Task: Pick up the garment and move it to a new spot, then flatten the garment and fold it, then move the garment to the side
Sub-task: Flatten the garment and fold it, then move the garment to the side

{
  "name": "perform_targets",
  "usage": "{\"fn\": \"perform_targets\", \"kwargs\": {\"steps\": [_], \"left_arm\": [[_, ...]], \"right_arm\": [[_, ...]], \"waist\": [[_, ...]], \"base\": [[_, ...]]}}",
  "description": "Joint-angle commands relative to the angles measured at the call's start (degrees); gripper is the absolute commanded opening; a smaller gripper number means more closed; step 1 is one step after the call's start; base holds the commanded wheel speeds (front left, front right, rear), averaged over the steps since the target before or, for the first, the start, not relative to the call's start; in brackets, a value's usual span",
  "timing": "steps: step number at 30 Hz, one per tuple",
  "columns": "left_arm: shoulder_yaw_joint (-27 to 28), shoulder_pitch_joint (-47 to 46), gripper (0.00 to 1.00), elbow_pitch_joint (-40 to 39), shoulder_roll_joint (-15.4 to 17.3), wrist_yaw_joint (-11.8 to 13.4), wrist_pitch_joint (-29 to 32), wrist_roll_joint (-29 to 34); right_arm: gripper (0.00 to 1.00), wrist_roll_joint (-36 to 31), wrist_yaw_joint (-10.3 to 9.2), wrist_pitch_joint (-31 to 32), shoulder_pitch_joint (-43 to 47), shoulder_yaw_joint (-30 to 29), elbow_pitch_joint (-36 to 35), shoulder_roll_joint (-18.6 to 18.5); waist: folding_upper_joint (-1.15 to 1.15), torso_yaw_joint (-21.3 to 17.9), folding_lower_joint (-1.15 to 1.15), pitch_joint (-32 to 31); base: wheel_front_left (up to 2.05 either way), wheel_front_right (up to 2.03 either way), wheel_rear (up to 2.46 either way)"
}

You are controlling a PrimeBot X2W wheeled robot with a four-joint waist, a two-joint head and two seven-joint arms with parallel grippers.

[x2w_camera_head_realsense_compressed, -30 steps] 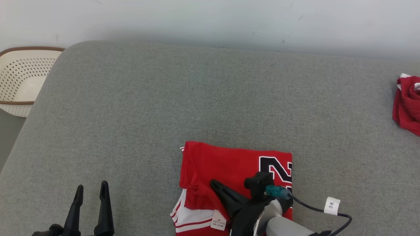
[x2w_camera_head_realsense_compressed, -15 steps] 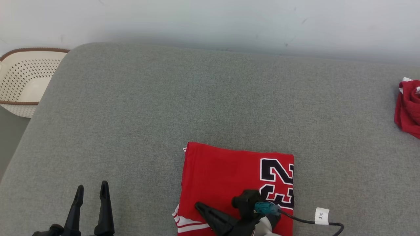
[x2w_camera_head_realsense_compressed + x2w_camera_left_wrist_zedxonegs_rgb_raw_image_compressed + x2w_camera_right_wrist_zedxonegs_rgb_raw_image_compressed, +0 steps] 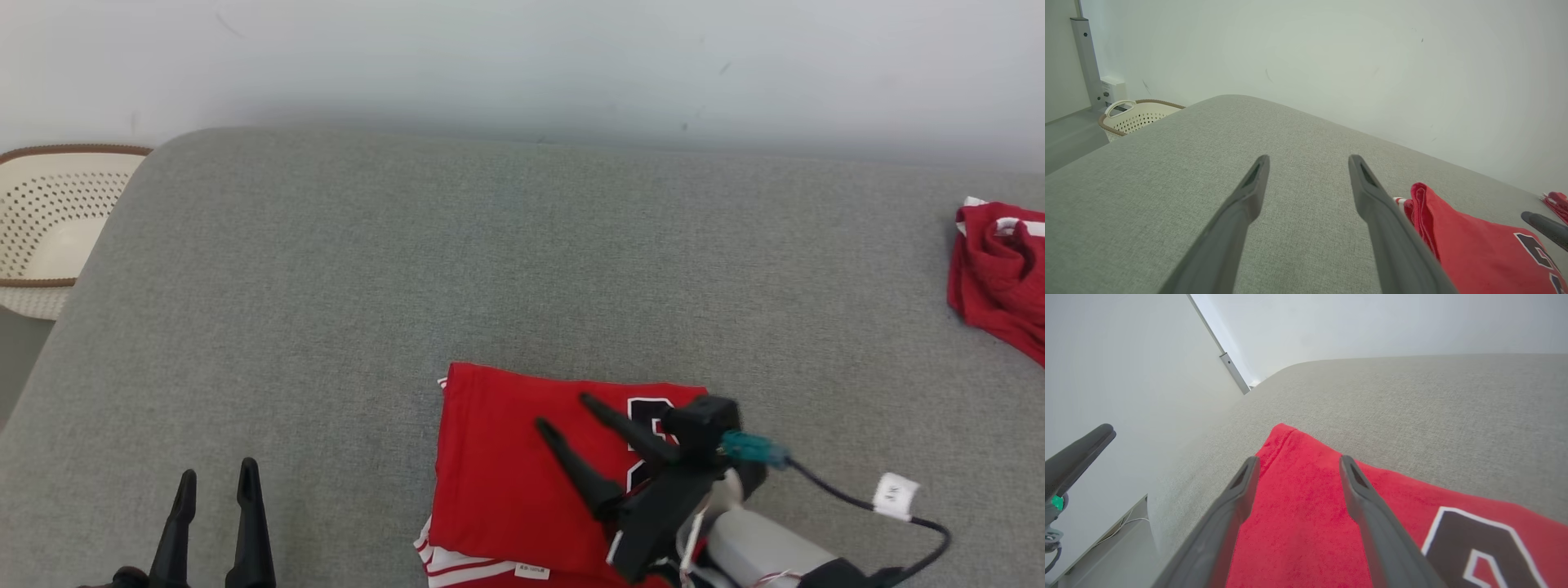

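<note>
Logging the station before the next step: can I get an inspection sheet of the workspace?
Surface: grey cushion, woven fabric, flat.
Job's things: red jersey, folded, lying near the front edge, number print up.
Clutter: crumpled red garment at the right edge.
Grippers: left gripper open over bare cushion; right gripper open over the jersey, gripping nothing.
Cables: black cable with white tag, trailing from the right wrist.
Surroundings: cream perforated basket beside the cushion's left end; pale wall behind.
</note>
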Motion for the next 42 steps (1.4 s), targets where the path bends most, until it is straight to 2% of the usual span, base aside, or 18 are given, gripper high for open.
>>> {"fn": "perform_targets", "kwargs": {"steps": [1,9,16,30,42], "left_arm": [[0.2,0.7,1.0,-0.1,0.0,0.2,-0.2,0.3],[0.8,1.6,1.0,-0.5,0.0,0.0,-0.2,0.9],[1.1,2.3,1.0,-1.1,0.0,-0.1,-0.2,1.7],[0.9,2.4,1.0,-1.4,0.0,0.1,-0.2,2.4],[0.8,1.8,1.0,-1.3,0.0,0.2,-0.2,2.0]], "right_arm": [[1.0,-0.8,0.02,-0.1,0.9,-1.6,-0.3,-0.7],[1.0,-5.1,0.02,-0.1,4.9,-13.9,-0.4,-4.1],[1.0,-5.8,0.02,0.2,9.1,-19.6,2.0,-5.2],[1.0,-2.8,0.02,5.0,11.2,-19.1,3.4,-3.8],[1.0,-0.3,0.02,10.0,10.6,-15.1,6.1,-1.9]], "waist": [[0.0,-0.6,0.0,-0.4],[0.0,-2.3,0.0,-1.3],[0.0,-3.2,0.0,-1.8],[0.0,-3.5,0.0,-1.6],[0.0,-3.2,0.0,-0.9]], "base": [[0.0,0.0,0.0],[0.0,0.0,0.0],[0.0,0.0,0.0],[0.0,0.0,0.0],[0.0,0.0,0.0]]}}
